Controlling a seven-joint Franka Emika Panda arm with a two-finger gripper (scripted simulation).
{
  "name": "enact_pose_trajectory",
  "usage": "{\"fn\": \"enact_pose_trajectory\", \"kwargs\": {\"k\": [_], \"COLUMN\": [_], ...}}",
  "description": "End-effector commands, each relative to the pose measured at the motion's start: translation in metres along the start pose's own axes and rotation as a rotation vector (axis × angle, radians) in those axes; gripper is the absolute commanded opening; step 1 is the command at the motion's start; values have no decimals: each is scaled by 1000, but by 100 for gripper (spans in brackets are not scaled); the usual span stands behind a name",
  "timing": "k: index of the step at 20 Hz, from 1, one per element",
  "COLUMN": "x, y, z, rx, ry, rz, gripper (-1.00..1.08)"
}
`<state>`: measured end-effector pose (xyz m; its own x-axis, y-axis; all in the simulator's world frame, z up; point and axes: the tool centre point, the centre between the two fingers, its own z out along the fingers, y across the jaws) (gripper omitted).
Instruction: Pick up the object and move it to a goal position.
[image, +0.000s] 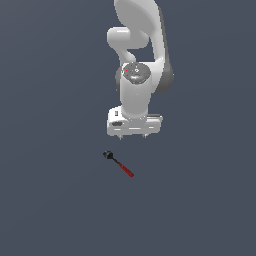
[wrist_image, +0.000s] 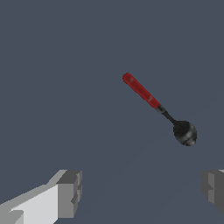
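In the wrist view, the gripper is seen wide open with nothing held between its two grey fingers. A little farther off, the small tool is seen lying flat on the dark floor, out ahead of the open fingers and not between them, with its red handle slanting away from its black round head. The tool is very thin and lies at a slant, so it could be missed or pushed aside if the fingers are not lined up over it first.

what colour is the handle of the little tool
Red handle, on a tool with black shaft and head; clearest in the wrist view.
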<state>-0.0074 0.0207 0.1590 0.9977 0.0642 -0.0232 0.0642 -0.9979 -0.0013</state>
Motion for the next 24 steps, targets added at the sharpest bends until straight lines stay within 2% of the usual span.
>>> {"fn": "enact_pose_trajectory", "kwargs": {"k": [1, 13, 24], "x": [0, 8, 13], "y": [0, 5, 12], "z": [0, -18, -6], "rx": [0, 4, -3], "ry": [0, 25, 23], "rz": [0, 36, -63], "gripper": [100, 100, 100]}}
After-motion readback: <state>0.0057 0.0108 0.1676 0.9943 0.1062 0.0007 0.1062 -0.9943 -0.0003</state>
